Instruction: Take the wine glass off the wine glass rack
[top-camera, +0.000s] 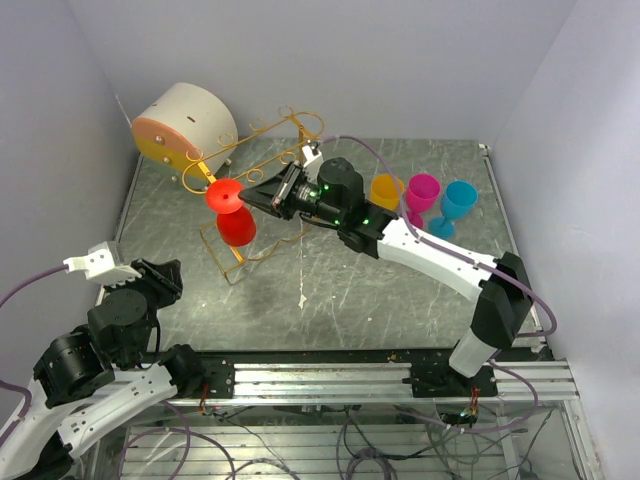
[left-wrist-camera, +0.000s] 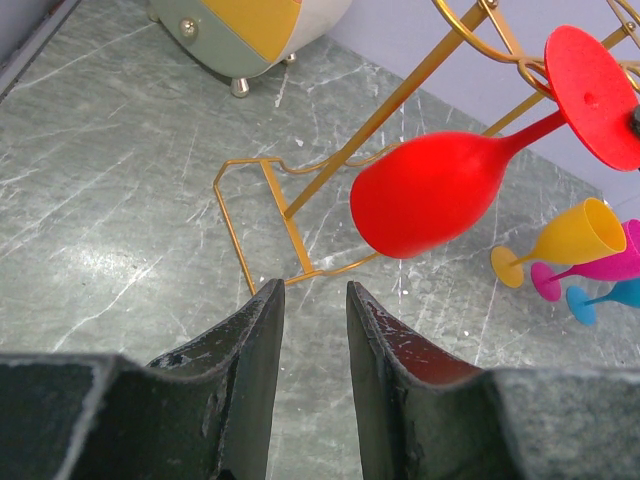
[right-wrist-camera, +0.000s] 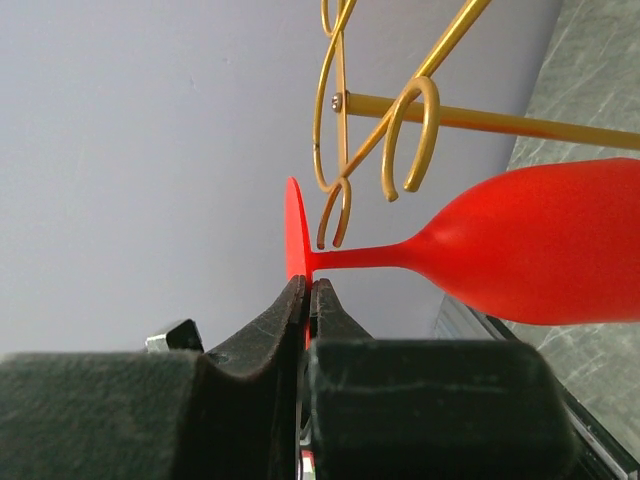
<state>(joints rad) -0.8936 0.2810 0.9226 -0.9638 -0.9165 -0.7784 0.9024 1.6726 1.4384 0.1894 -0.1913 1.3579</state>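
Observation:
The red wine glass (top-camera: 237, 228) hangs tilted, bowl down, from my right gripper near the curled front ends of the gold wine glass rack (top-camera: 296, 120). My right gripper (top-camera: 246, 194) is shut on the thin edge of the glass's round foot (right-wrist-camera: 294, 235). In the right wrist view the stem runs just under the rack's scroll ends (right-wrist-camera: 400, 150); whether it touches them does not show. My left gripper (left-wrist-camera: 315, 295) is open over bare table at the near left, with nothing between its fingers. From there it looks at the red bowl (left-wrist-camera: 425, 195) and the rack's base (left-wrist-camera: 240, 235).
A cream drum with an orange face (top-camera: 185, 125) stands at the back left behind the rack. Orange (top-camera: 385, 190), pink (top-camera: 421, 192) and blue (top-camera: 458, 200) glasses stand upright at the right rear. Walls close in the table on three sides.

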